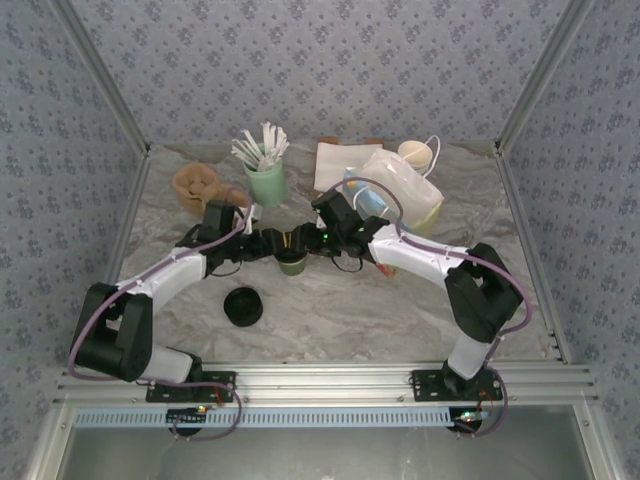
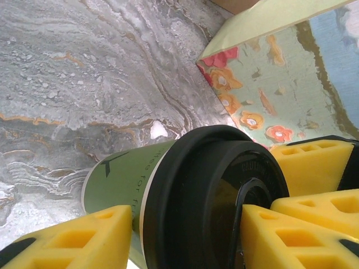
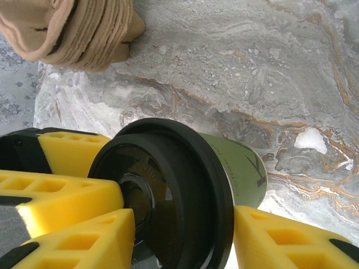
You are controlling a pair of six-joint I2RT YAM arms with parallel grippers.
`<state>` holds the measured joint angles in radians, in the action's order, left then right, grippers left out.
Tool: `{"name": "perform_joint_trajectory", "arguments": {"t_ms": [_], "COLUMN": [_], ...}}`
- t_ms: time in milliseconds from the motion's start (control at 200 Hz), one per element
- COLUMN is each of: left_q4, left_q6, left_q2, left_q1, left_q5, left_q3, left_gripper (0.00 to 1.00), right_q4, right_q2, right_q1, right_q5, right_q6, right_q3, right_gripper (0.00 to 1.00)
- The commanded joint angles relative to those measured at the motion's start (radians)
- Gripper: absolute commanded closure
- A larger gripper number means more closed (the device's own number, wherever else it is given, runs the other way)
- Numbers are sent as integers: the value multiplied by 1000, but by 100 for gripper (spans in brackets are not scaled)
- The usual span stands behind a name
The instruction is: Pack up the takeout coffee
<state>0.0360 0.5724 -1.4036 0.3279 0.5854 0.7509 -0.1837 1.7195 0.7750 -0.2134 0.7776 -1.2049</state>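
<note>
- Where the two arms meet over the middle of the tabletop (image 1: 400, 310), the takeout coffee (image 1: 291, 263) sits between them: a small green paper cup with a black lid (image 2: 207, 196).
- From the left, the left gripper (image 1: 268, 243) is part open at the cup. In its wrist view one yellow finger (image 2: 73, 241) lies against the green wall and the other sits at the lid's rim.
- From the right, the right gripper (image 1: 318, 240) grasps the same cup. Its wrist view has one finger (image 3: 291, 241) touching the lid's edge, with the opposite finger on the far side of the lid.
- Whether the cup's base rests on the tabletop or hangs just above it cannot be told.
- A floral paper bag (image 1: 405, 195) stands just behind and right of the cup, near the right arm.
- A mint cup (image 1: 265, 182) holding white sticks (image 1: 262, 143) stands behind the left gripper, with a brown stack (image 1: 198, 185) to its left.
- A black round object (image 1: 243, 306) lies on the tabletop in front of the cup, apart from it.
</note>
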Motion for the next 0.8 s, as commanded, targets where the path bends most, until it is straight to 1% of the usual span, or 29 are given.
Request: {"name": "perform_joint_trajectory", "arguments": {"t_ms": [0,580,800], "left_q4": [15,-7,-4], "left_q6": [-23,-26,-37], "left_q2": [-19,-5,-14], "left_q1": [11,14,17], "left_q5": [-42,-51,-50], "left_q3": [-50,-90,-95], "left_gripper": [48,48,48], "right_q4": [-43,7,40], "right_q2": [-44,-39,-28], "right_q1": [3,-3,-15], "right_q5": [8,27,15], "right_q6": [-38,-18,33], "right_q3": [54,170,210], "right_gripper": [49,53,53]}}
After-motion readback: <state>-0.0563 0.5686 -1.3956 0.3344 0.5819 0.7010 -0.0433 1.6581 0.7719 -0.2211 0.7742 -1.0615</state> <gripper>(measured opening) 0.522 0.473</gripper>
